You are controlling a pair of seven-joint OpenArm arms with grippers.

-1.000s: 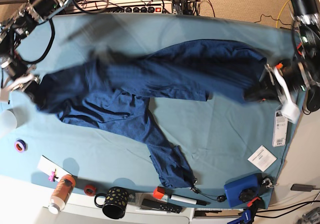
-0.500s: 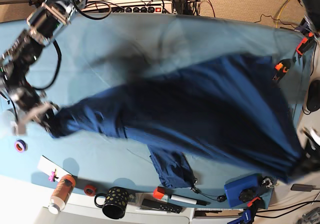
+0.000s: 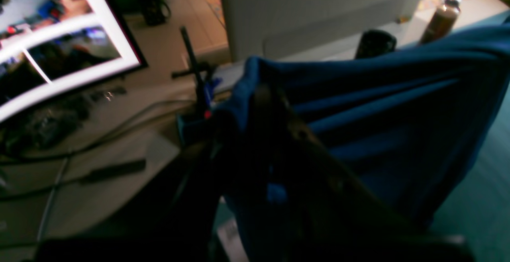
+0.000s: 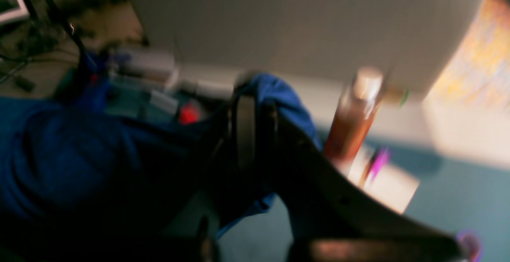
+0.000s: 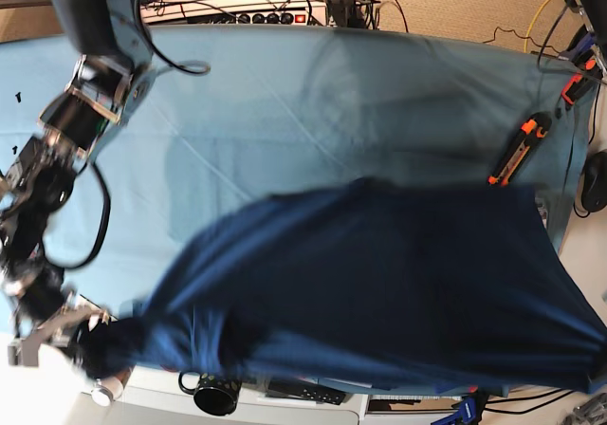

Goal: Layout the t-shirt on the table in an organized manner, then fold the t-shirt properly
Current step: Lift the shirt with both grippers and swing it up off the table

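The dark navy t-shirt (image 5: 379,283) hangs stretched wide and motion-blurred over the near half of the teal table (image 5: 285,93), covering the front edge. My right gripper (image 5: 81,340) sits at the base view's lower left, shut on one bunched end of the shirt. Up close, its dark fingers (image 4: 253,94) pinch blue fabric (image 4: 71,150). My left gripper (image 3: 265,94) is shut on the shirt's other end, with cloth (image 3: 378,106) fanning away in taut folds. It lies past the base view's lower right corner.
An orange-handled cutter (image 5: 517,148) lies near the right edge, below a red clamp (image 5: 574,88). A dark mug (image 5: 216,395) and a brown bottle (image 5: 112,387) stand at the front edge under the shirt. A power strip (image 5: 256,12) and cables line the far side.
Both grippers have swept the shirt from the table's middle toward the near edge, spreading it wide. The right arm dropped down the left side; the left gripper left the base view.
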